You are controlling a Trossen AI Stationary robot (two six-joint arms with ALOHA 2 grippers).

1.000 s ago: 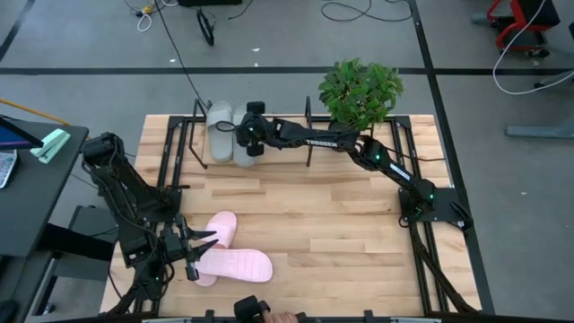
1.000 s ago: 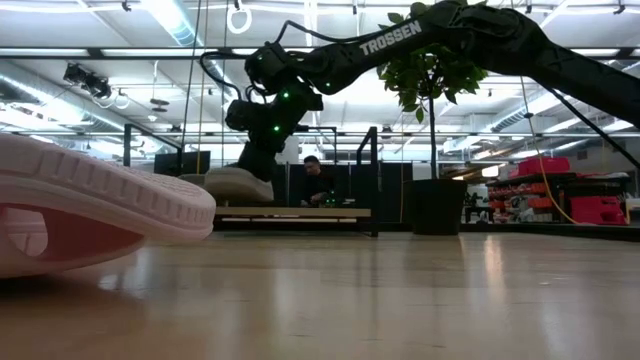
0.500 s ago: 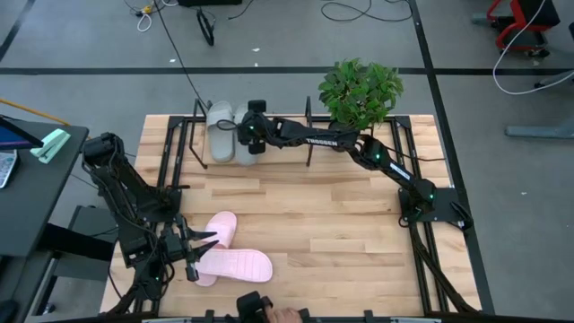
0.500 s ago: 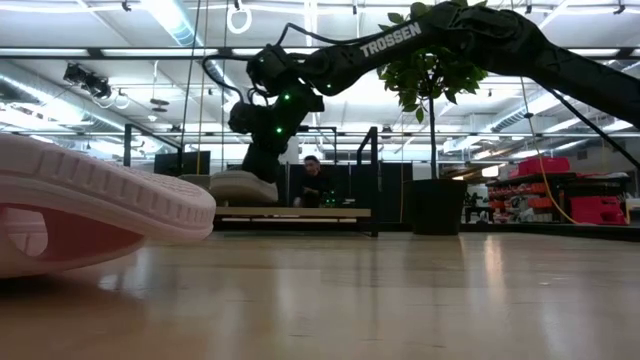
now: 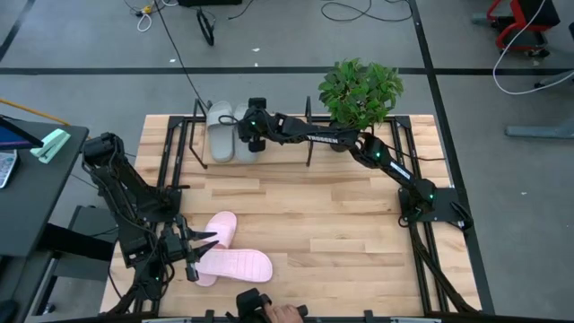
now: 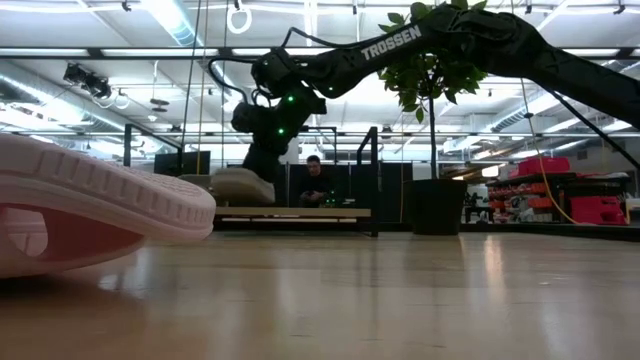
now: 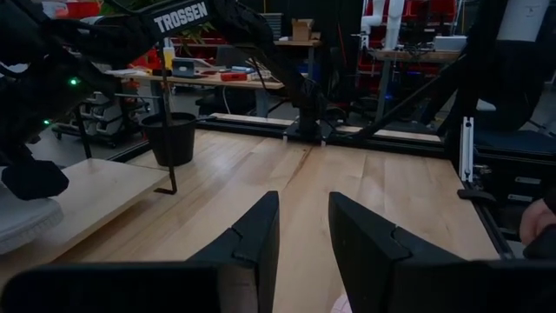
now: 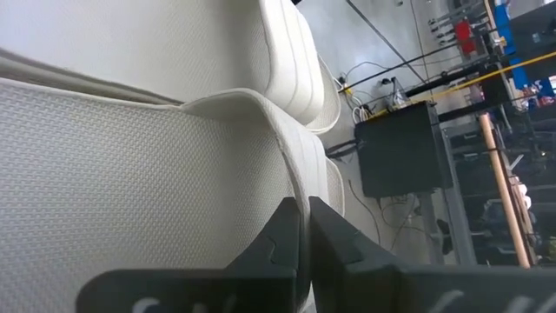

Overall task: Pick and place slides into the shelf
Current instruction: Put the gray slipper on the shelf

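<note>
Two sage grey-green slides are at the shelf [image 5: 278, 151] on the table's far left. One slide [image 5: 220, 130] lies on the board, and my right gripper [image 5: 251, 133] is shut on the other [image 5: 240, 144] beside it. In the low view this slide [image 6: 240, 187] sits just over the shelf board [image 6: 300, 213]. Two pink slides [image 5: 220, 229] [image 5: 235, 265] lie on the table near its near left corner. My left gripper [image 5: 195, 256] is open beside them, touching nothing. My right gripper pinches the edge of the wide strap [image 8: 282, 161] of the grey-green slide between its two fingers [image 8: 282, 239]. The fingers come from above, slanting down. The slide is roughly level just over the shelf board; I cannot tell whether its sole rests on it.
A potted plant [image 5: 359, 90] stands at the table's far edge, right of the shelf. Black shelf uprights [image 5: 309, 135] rise around the board. A person's hand [image 5: 280, 314] shows at the near edge. Bare wood fills the table's middle and right.
My right gripper has moved slightly toward the table's far edge, and the grey-green slide has gone with it, farther onto the shelf beside the other one.
</note>
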